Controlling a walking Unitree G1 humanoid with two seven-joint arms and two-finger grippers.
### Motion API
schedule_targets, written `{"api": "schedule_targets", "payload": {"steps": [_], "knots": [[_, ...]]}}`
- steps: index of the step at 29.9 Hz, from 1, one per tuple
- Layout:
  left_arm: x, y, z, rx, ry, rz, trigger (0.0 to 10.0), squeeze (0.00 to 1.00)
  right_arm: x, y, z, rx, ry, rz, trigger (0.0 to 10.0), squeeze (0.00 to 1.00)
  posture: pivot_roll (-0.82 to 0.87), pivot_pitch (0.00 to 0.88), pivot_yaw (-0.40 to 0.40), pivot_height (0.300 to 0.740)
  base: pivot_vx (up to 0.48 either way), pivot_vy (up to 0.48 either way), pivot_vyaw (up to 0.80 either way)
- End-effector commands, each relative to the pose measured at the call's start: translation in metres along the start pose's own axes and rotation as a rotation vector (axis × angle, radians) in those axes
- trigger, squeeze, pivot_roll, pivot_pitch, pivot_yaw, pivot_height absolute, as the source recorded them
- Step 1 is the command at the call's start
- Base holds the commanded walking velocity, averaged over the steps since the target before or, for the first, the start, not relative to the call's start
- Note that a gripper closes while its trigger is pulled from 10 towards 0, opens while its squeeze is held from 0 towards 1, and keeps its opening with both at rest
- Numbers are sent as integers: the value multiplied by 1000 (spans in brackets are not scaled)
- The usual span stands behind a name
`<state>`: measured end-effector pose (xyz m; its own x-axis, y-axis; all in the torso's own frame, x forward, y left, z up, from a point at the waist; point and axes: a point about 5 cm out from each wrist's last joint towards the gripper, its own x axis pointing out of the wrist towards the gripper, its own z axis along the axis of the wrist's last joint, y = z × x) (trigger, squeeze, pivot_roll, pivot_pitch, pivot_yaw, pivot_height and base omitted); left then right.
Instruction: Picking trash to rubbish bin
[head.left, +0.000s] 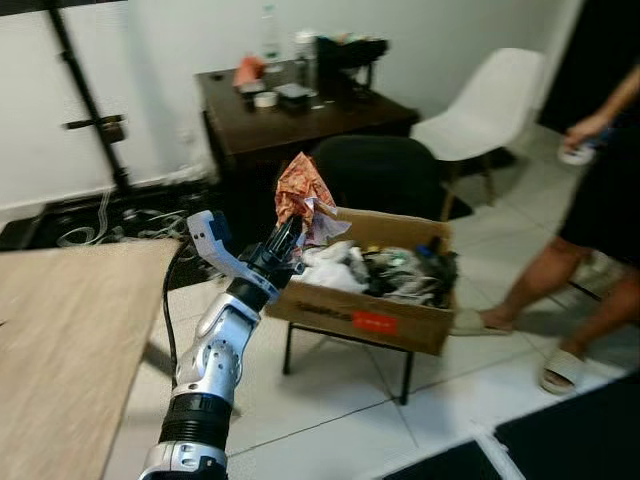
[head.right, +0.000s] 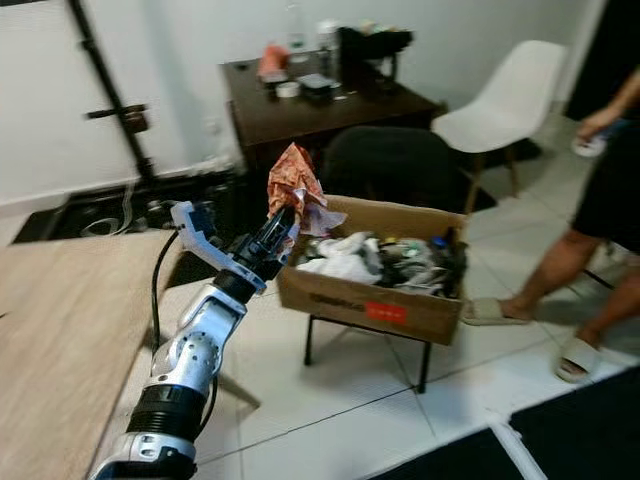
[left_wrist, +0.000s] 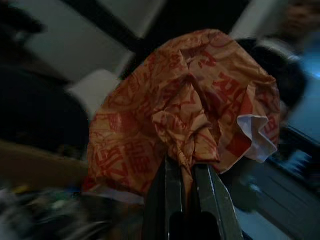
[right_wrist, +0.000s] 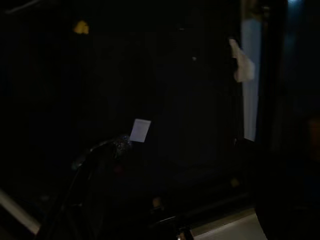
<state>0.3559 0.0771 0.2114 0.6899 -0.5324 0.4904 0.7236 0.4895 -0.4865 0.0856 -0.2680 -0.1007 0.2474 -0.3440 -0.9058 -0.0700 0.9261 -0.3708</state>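
1. Your left gripper (head.left: 291, 232) is raised at the near-left corner of the cardboard box (head.left: 352, 315), its fingers (left_wrist: 212, 197) pinching the gathered bottom of a crumpled orange-and-red printed wrapper (head.left: 302, 190).
2. The wrapper stands above the fingers, over the box's left rim rather than over its middle. It is held, not yet dropped.
3. The box serves as the rubbish bin here. It sits on a dark-legged stand and already holds a heap of white paper and mixed trash (head.left: 385, 270).
4. So the task looks well along for this piece: pickup and carry are done. What is left is to move the wrapper further over the box opening and let go.
5. Mind the release: from where it hangs now, the light wrapper could catch on the rim or fall outside the box.
6. A person's legs (head.left: 560, 300) are to the right of the box, well apart from your arm.
7. Your right arm hangs idle; its wrist view is too dark, so I cannot tell how its fingers are set.
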Motion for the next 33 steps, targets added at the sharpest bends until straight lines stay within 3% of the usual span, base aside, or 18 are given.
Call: {"api": "schedule_targets", "payload": {"steps": [1, 10, 33], "knots": [[-6, 6, -2, 2, -2, 25, 10000, 0, -1, 7, -6, -1, 19, 16, 10000, 0, -281, 93, 97, 740, 0, 0, -800], [-8, 5, -2, -13, -13, 11, 10000, 0, -1, 9, -3, -21, -5, 30, 10000, 0, -281, 95, 98, 740, 28, 0, -499], [-8, 2, -5, 11, 24, -13, 10000, 0, -1, 15, 3, -25, -18, 39, 10000, 0, -273, 89, 111, 740, 373, 0, 0]]}}
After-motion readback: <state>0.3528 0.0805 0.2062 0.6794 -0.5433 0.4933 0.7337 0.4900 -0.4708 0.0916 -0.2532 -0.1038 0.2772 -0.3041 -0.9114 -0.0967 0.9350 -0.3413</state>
